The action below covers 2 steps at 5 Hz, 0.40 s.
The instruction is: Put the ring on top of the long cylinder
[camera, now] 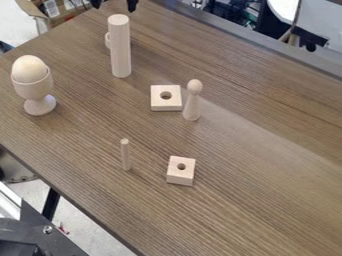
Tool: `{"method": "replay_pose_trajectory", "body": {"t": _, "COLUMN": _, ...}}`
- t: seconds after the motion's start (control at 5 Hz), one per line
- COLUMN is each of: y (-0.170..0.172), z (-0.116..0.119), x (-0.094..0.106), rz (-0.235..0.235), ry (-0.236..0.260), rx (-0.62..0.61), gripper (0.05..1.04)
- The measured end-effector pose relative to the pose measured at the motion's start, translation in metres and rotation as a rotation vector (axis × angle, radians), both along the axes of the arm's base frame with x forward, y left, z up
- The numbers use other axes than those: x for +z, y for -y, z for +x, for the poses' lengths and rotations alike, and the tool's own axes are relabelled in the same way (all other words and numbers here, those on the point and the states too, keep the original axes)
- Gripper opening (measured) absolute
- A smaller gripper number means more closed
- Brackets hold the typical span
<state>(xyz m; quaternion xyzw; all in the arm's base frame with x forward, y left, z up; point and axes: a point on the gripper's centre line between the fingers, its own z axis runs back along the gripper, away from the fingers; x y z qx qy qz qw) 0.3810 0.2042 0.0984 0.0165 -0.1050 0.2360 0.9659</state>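
From my camera I can see the end effector (pixel 114 4) at the top edge of the frame, left of centre, its two dark tips spread apart with nothing between them. Just below it in my view stands the long cylinder (pixel 119 47), upright on the tabletop (pixel 260 200). The ring (pixel 107 40) peeks out from behind the cylinder's upper left side, mostly hidden from me; it sits below the end effector and apart from it. At the left I have a wooden egg (pixel 29 69) in a cup (pixel 33 90). Near the middle, a square block (pixel 160 103) with a hole sits beside a round-headed peg (pixel 192 102). Lower down are a thin stick (pixel 125 156), upright, and a smaller holed block (pixel 180 176).
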Motion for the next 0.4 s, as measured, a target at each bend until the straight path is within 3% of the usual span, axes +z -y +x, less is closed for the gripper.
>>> {"method": "replay_pose_trajectory", "body": {"t": 0.2, "y": 0.0026, "z": -0.0034, "x": -0.0242, "rz": -0.030, "ry": -0.054, "rx": 0.000, "gripper": 1.000}}
{"method": "replay_pose_trajectory", "body": {"t": 0.4, "y": 0.0028, "z": -0.0028, "x": -0.0311, "rz": -0.042, "ry": -0.065, "rx": 0.014, "gripper": 1.000}}
